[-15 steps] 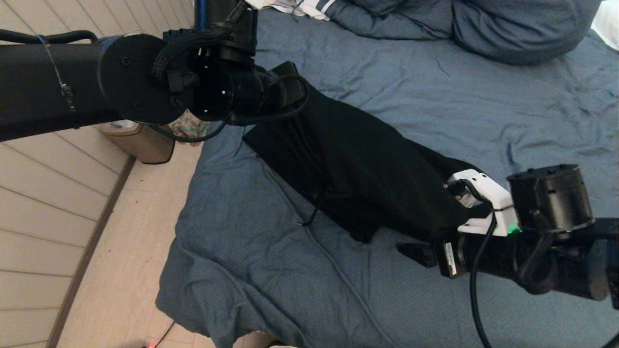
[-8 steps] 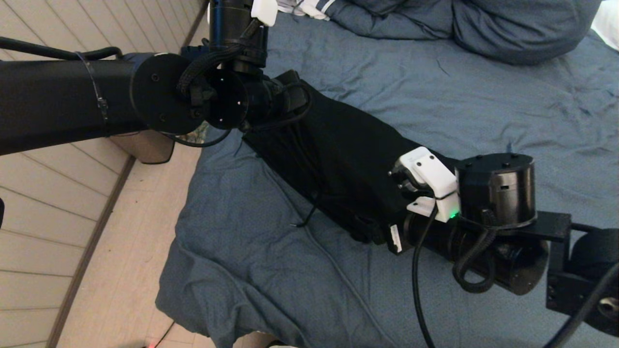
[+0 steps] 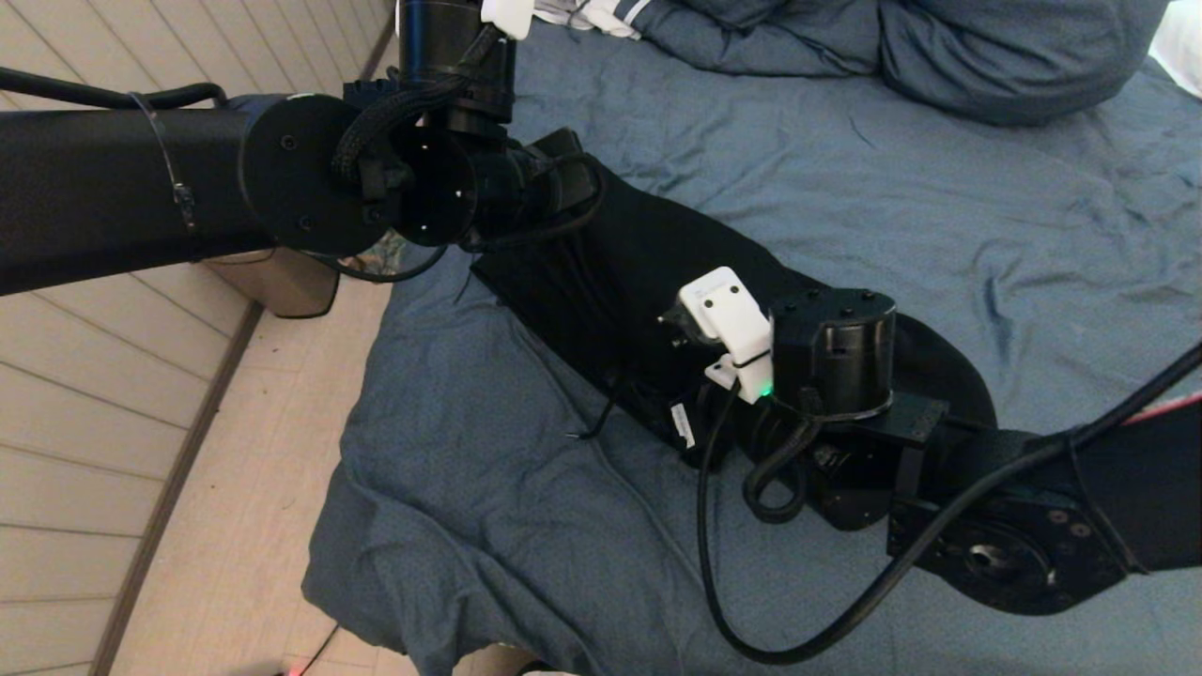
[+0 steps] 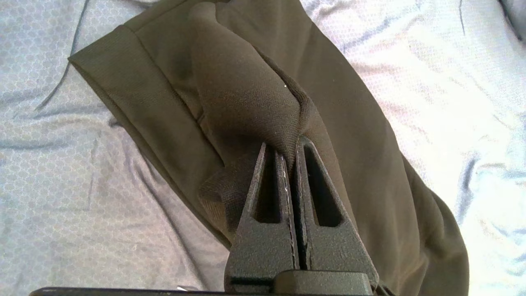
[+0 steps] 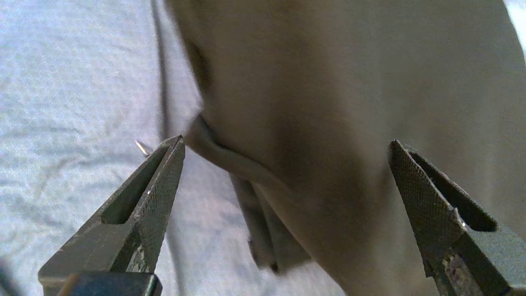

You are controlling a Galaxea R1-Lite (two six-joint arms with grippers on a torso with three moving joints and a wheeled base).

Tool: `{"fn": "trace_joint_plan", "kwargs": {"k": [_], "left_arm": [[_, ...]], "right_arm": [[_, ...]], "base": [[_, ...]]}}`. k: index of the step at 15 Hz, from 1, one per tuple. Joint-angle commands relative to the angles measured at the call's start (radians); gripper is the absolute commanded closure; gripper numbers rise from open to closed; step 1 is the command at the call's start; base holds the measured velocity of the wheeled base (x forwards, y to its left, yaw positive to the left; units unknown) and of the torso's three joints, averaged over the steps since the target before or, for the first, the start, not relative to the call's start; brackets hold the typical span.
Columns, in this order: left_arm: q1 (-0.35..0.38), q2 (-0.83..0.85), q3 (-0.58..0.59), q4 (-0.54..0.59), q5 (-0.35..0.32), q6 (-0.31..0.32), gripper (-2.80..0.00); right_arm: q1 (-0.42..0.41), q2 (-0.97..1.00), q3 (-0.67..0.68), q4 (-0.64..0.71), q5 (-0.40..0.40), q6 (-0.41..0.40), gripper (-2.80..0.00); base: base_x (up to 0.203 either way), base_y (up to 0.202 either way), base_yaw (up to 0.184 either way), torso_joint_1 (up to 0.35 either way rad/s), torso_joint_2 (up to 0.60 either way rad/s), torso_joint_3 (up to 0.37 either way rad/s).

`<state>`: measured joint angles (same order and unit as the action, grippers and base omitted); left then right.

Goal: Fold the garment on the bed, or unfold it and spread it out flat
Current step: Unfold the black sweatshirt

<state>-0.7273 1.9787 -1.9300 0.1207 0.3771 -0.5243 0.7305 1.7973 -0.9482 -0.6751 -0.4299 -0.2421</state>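
Note:
The black garment (image 3: 639, 272) lies as a long folded strip running diagonally across the blue bed (image 3: 845, 169). At its far left end my left gripper (image 4: 289, 150) is shut on a raised pinch of the garment's fabric (image 4: 242, 94), and the ribbed hem (image 4: 123, 86) lies beside that pinch. My right gripper (image 5: 286, 142) is open over the garment's near end (image 5: 328, 82), one finger above the bedcover and the other above the cloth, with nothing gripped. In the head view the right wrist (image 3: 826, 357) hides those fingers. A thin drawstring (image 3: 601, 418) trails from the garment onto the bed.
Bunched blue pillows (image 3: 986, 56) and a white striped cloth (image 3: 601, 14) lie at the far end of the bed. The bed's left edge (image 3: 366, 394) drops to a pale wooden floor (image 3: 188, 469), where a brown box (image 3: 272, 272) stands.
My right arm has swung left and forward, from beside the garment's near end to over it, jaws still open. The left arm shifted only slightly, keeping its grip.

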Motion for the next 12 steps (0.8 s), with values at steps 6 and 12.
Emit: {"fn": "trace_joint_plan", "kwargs": {"k": [6, 12], "left_arm": [[-0.017, -0.003, -0.001, -0.012, 0.033, -0.005, 0.0], [-0.023, -0.009, 0.003, -0.006, 0.045, -0.022, 0.0]], "right_arm": [[-0.005, 0.182, -0.145, -0.152, -0.108, -0.12, -2.8], [-0.01, 0.225, -0.192, -0.147, -0.138, -0.147, 0.0]], "base": [[0.0, 0.0, 0.0, 0.0, 0.0, 0.0], [0.0, 0.0, 0.0, 0.0, 0.0, 0.0]]}}
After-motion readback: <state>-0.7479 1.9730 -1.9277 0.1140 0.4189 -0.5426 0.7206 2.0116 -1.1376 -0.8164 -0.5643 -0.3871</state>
